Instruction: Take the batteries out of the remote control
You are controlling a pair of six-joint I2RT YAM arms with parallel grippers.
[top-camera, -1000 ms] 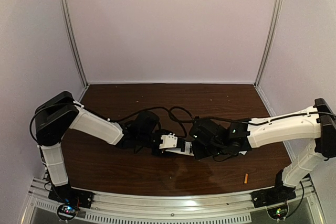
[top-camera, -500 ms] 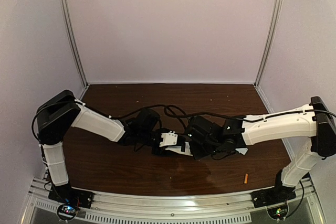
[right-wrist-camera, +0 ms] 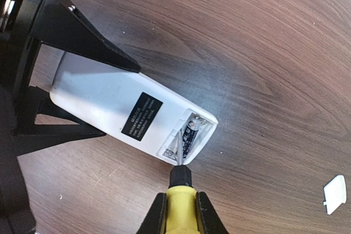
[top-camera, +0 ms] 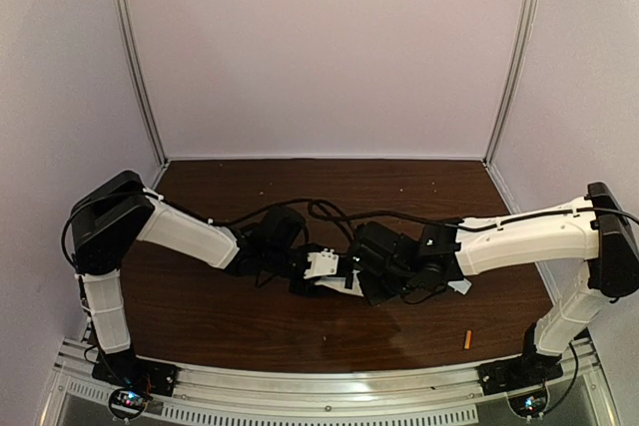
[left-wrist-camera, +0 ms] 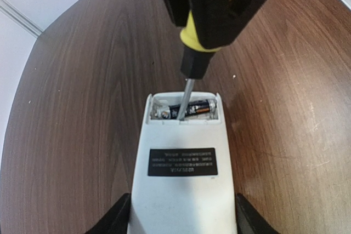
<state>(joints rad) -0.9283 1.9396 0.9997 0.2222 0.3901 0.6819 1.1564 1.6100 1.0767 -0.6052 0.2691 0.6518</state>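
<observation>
remote (left-wrist-camera: 184,135) is pinched back-up by left claw (left-wrist-camera: 181,215) at mid surface (top-camera: 200,316). screwdriver (right-wrist-camera: 179,178) is pinched in right claw (right-wrist-camera: 181,215), tip set in the recess against the dark battery (left-wrist-camera: 197,108). orange battery (top-camera: 465,338) is seen near front edge.

A fixed camera high behind me looks down and forward across the whole table (top-camera: 200,316), from far off. My left wrist camera looks closely along the remote control (left-wrist-camera: 181,173). My right wrist camera looks down on it, equally close. Both wrist views share it and the screwdriver (right-wrist-camera: 180,212).
</observation>
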